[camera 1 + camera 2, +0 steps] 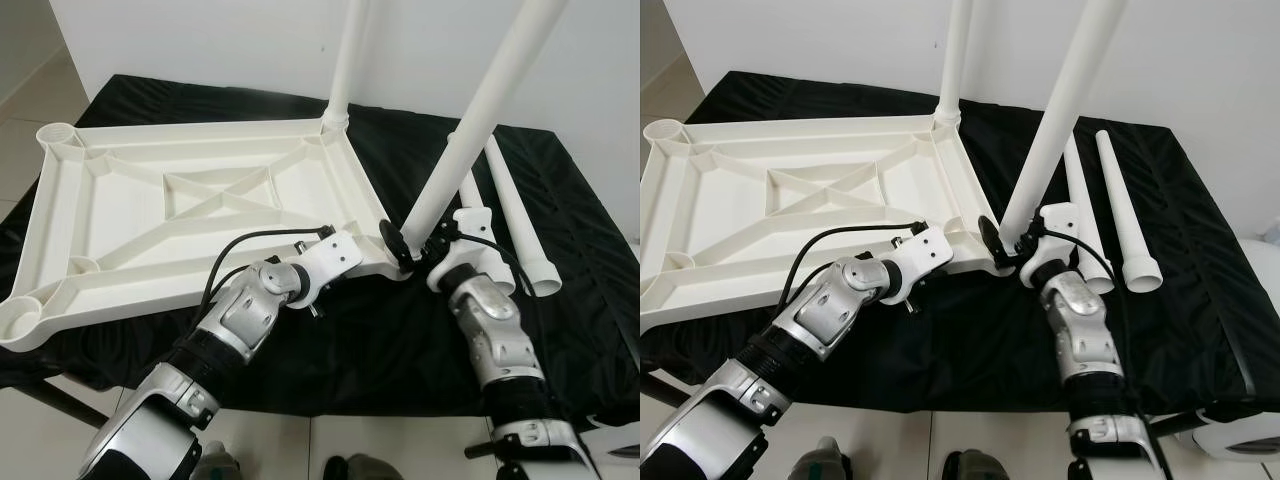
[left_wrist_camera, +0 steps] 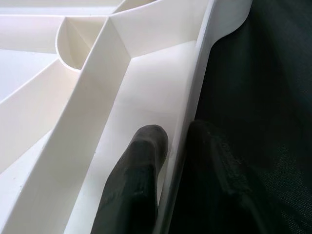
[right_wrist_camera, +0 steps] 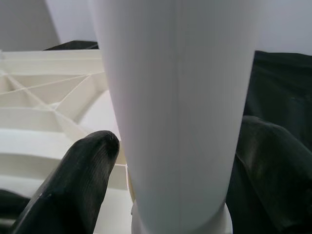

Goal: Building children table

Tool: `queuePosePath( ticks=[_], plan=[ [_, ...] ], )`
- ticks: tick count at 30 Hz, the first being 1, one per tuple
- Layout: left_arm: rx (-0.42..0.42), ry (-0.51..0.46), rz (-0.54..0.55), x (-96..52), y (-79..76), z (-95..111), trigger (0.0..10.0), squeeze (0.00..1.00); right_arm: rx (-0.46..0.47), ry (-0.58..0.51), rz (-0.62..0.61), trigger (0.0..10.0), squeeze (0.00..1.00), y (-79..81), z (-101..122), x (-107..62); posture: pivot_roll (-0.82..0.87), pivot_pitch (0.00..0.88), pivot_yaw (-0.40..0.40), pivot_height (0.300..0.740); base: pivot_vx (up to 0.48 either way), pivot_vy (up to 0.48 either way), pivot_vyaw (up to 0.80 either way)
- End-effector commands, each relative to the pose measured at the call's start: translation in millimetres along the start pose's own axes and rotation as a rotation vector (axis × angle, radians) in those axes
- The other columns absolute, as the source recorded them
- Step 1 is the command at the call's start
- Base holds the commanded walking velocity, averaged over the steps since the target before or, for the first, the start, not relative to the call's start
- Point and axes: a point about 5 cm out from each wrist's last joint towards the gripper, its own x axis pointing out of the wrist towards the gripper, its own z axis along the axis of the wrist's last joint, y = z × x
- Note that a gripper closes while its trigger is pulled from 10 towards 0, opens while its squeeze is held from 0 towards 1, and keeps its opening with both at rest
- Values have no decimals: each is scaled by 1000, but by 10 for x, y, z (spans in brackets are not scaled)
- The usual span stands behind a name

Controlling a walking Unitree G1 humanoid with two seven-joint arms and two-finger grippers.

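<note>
Right claw clamped round leaning leg at tabletop's near corner socket | left claw pinching tabletop rim, upside down on black counter | risk: tilted leg jams or pops out, tray skids.

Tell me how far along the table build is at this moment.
One leg already stands in the far corner of the upturned tabletop. In hand: the right gripper holds a second leg at the near corner socket, while the left gripper pinches the tabletop's rim. Left: two legs lie on the black cloth.
</note>
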Motion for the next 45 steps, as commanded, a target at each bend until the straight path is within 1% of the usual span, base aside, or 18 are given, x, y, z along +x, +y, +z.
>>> queuePosePath(
  ticks=[1,6,9,10,12,14,18,21,22,24,25,37,38,41,45],
  plan=[
    [19,11,-65,43,-102,-11,10000,0,-8,19,67,10000,0,-47,-28,-18,36,0,-86,740,0,0,0],
    [19,9,-62,43,-95,-3,10000,0,-29,43,124,10000,0,-102,-52,-26,38,0,-85,740,0,0,0],
    [19,9,-59,32,-81,0,10000,0,5,55,164,10000,0,-166,-70,7,42,0,-79,740,0,0,0],
    [19,9,-59,28,-75,1,10000,0,-1,63,172,10000,0,-186,-79,20,43,0,-77,740,0,0,0],
    [19,9,-59,28,-75,1,10000,0,-1,63,172,10000,0,-186,-79,20,43,0,-77,740,0,0,0],
    [19,9,-55,22,-63,6,10000,0,-12,68,177,10000,0,-250,-74,68,45,0,-77,740,0,0,0],
    [19,9,-53,21,-60,7,10000,0,-8,61,178,10000,0,-271,-56,90,45,0,-77,740,0,0,0],
    [20,6,-54,23,-62,19,10000,0,-23,55,157,10000,0,-317,-22,146,45,4,-74,740,0,0,0],
    [20,5,-55,22,-61,23,10000,0,-24,55,154,9137,0,-325,-17,160,47,5,-74,740,0,0,0],
    [20,4,-56,22,-61,26,10000,0,-22,56,154,9137,0,-330,-17,168,47,5,-74,740,0,0,0],
    [21,4,-55,20,-56,28,10000,0,-19,54,157,0,0,-338,-19,177,48,6,-73,740,0,0,0],
    [20,6,-53,8,-51,21,10000,0,-15,71,174,0,0,-369,-89,119,48,13,-74,740,0,0,0],
    [20,6,-53,8,-52,21,10000,0,-14,73,174,10000,0,-367,-99,114,48,13,-74,740,0,0,0],
    [19,7,-54,7,-56,16,10000,0,-3,68,156,10000,0,-359,-114,104,44,15,-76,740,0,0,0],
    [15,6,-54,10,-63,13,10000,0,16,40,120,10000,0,-309,-116,113,43,14,-78,740,0,0,0]
  ],
)
